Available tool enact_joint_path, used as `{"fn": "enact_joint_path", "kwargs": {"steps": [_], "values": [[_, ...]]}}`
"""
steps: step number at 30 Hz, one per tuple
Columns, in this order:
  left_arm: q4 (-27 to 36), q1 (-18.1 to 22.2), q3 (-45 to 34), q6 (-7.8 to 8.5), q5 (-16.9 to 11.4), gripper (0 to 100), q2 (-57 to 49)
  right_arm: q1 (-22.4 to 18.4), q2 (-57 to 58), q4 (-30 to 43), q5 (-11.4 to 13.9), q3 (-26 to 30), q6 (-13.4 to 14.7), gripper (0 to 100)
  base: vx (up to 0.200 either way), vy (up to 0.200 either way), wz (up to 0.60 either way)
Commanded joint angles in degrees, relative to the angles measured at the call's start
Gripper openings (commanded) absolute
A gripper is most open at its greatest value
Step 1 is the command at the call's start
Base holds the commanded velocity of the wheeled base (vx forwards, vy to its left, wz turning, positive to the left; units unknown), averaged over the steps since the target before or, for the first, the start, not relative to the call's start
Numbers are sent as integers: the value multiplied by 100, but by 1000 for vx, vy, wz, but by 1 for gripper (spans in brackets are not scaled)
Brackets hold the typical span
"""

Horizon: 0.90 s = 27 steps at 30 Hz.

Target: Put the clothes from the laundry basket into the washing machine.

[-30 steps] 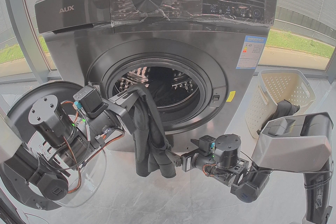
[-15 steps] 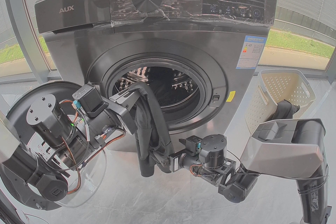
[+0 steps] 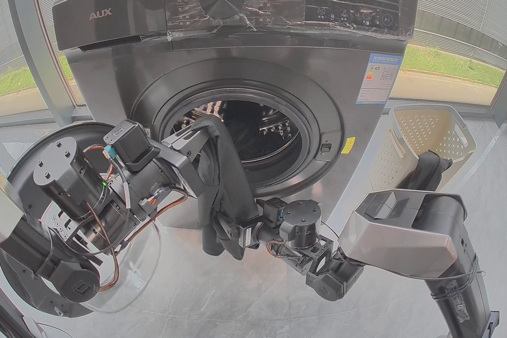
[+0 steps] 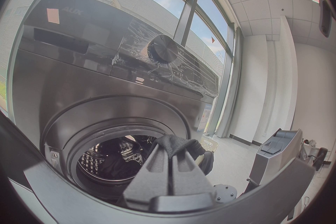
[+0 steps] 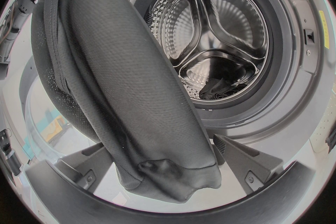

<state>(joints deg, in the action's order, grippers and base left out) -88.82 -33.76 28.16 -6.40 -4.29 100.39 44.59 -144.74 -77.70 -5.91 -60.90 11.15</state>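
Note:
A black garment (image 3: 224,180) hangs in front of the washing machine's open drum mouth (image 3: 248,138). My left gripper (image 3: 196,133) is shut on its top fold, level with the left side of the opening; in the left wrist view the fingers (image 4: 171,161) are pressed together with cloth (image 4: 176,142) at their tips. My right gripper (image 3: 226,231) is low at the garment's hanging end, open, with the cloth (image 5: 140,95) between its spread fingers (image 5: 241,161). A small dark piece of clothing (image 5: 217,90) lies inside the drum.
The machine's round door (image 3: 90,132) stands swung open at the left, behind my left arm. A cream laundry basket (image 3: 428,135) sits on the floor to the machine's right, with a dark garment (image 3: 430,170) draped over its front rim. Grey floor tiles (image 3: 211,302) lie below.
My right arm has moved left and forward until the garment's lower end sits between its fingers. My left gripper has lifted the top of the garment slightly, bunching the cloth.

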Motion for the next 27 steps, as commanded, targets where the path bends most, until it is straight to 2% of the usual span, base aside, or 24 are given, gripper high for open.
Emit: {"fn": "enact_joint_path", "kwargs": {"steps": [1,6,11,12,21,24,27], "values": [[-12,9,32,-10,-2,0,-46,6,-213,-34,-42,-211,1,100,0,0,0],[-12,-8,40,-19,-2,0,-46,-3,-344,-43,-59,-501,1,100,0,0,0],[-12,-8,40,-28,-10,0,-46,6,-353,-52,-173,-510,10,100,0,0,0],[-12,-8,40,-28,-10,0,-46,6,-353,-52,-182,-510,10,0,0,0,0],[-4,45,40,-28,-2,0,-2,32,-274,-210,-182,-422,10,0,0,0,0],[-4,88,49,-28,42,0,51,102,-177,-298,-191,-159,10,0,0,0,0],[-4,282,40,-10,86,0,253,260,341,-553,-182,747,10,0,0,0,0]]}}
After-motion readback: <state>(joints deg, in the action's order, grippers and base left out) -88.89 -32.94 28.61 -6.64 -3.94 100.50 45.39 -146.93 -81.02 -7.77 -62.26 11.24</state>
